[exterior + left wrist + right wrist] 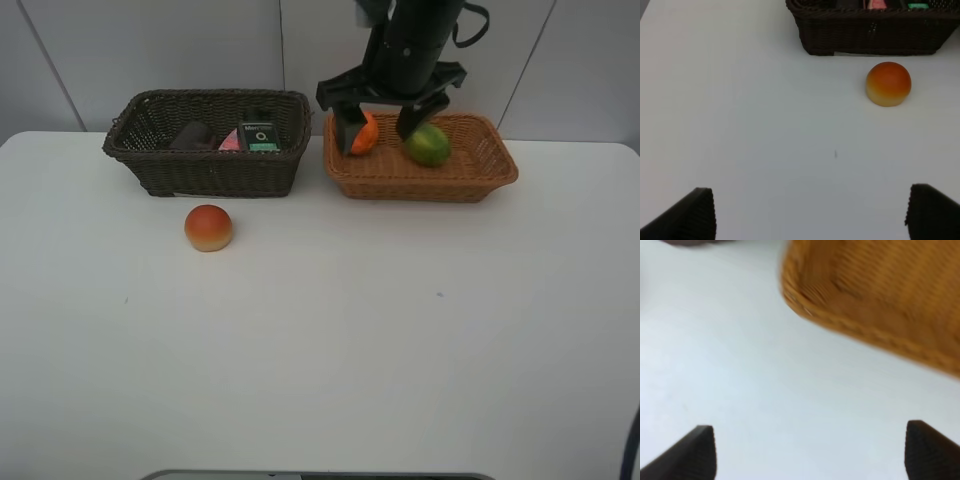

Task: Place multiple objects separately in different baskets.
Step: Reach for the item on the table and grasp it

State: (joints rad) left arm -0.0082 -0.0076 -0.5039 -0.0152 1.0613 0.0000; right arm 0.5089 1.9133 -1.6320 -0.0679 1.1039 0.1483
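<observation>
Exterior high: you are counting two baskets and six items. The dark brown wicker basket (205,170) is holding three: dark brown object (192,135), pink tube (231,141), black and green box. The tan wicker basket (420,186) is holding two: orange (366,135), green round fruit (428,145). One red-orange peach (208,227) is lying on the table just before the dark basket. The right gripper (380,128) is hovering spread and empty over the tan basket. Left wrist: the left gripper (812,215) is standing spread and empty, with the peach ahead and off-centre, so this is likely the nearer arm. Right wrist: blurred, fingers spread with nothing between.

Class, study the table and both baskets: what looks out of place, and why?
The peach-like fruit lies alone on the table, in front of the dark brown basket. The orange and green fruit sit in the tan basket, so this one looks left out. Nothing seems spilled or damaged.
</observation>
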